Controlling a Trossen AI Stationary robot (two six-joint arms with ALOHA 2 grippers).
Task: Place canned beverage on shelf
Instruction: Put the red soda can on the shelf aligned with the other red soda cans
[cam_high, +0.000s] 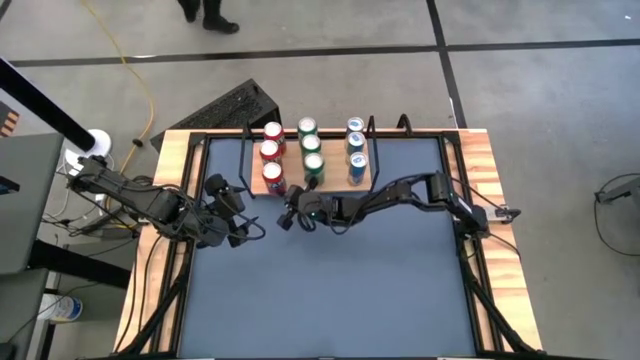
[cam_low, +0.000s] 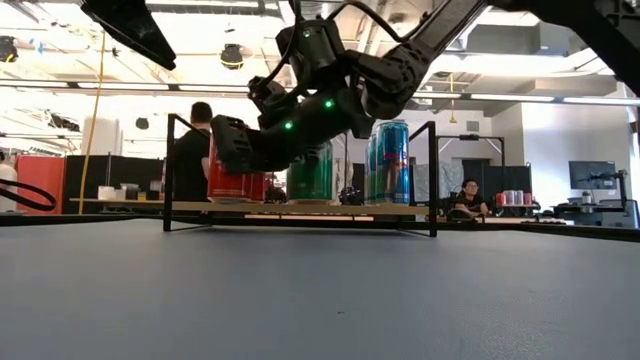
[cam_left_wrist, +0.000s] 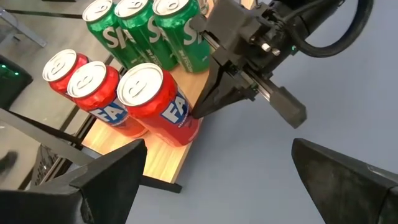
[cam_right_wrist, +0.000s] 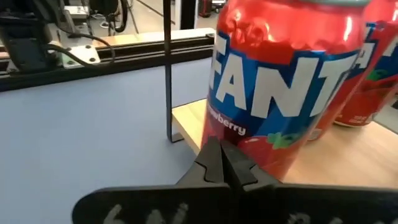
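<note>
The shelf (cam_high: 336, 180), a light-wood board with a black wire frame, stands at the table's far middle. On it stand three red cans (cam_high: 271, 155), three green cans (cam_high: 309, 148) and three blue cans (cam_high: 356, 150), each colour in a row. My right gripper (cam_left_wrist: 195, 114) is shut, just in front of the shelf, with its tips at the nearest red can (cam_left_wrist: 152, 102). My left gripper (cam_left_wrist: 217, 186) hangs open over the table's left part, short of the shelf, with nothing between its fingers. My right gripper's shut fingertips (cam_right_wrist: 221, 155) meet the nearest red can's side wall low down (cam_right_wrist: 249, 140), near its base. The fingers come in nearly level from the table's right side. The can stands upright on the shelf board by its near edge.
The wire frame's upright (cam_right_wrist: 168, 74) rises at the shelf's left end, close to the red cans. Bare blue-grey tabletop (cam_high: 340, 290) lies in front of the shelf. People show in the room beyond the table (cam_low: 190, 150).
</note>
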